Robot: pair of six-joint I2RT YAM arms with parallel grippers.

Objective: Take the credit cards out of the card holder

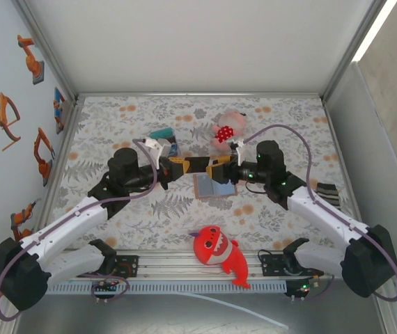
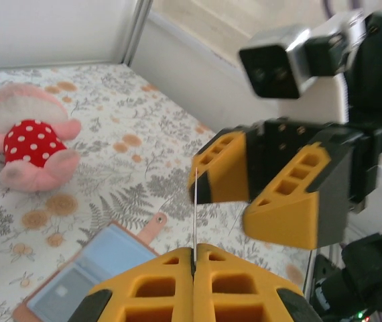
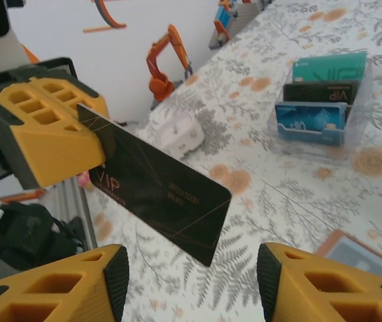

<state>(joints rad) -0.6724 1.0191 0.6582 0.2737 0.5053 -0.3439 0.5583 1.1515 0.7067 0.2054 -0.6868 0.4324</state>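
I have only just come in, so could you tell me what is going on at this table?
The left gripper is shut on one end of a thin black VIP-printed credit card, holding it in the air between the two arms. The right gripper faces it with its jaws open around the card's free end, not clamping it. Below them the small tan-brown leather-like card holder lies open on the floral table, blue-grey inside up.

The left arm and right arm have white link shells, black joint housings and an external lavender cable. The left claw and right claw carry yellow ribbed fingers.
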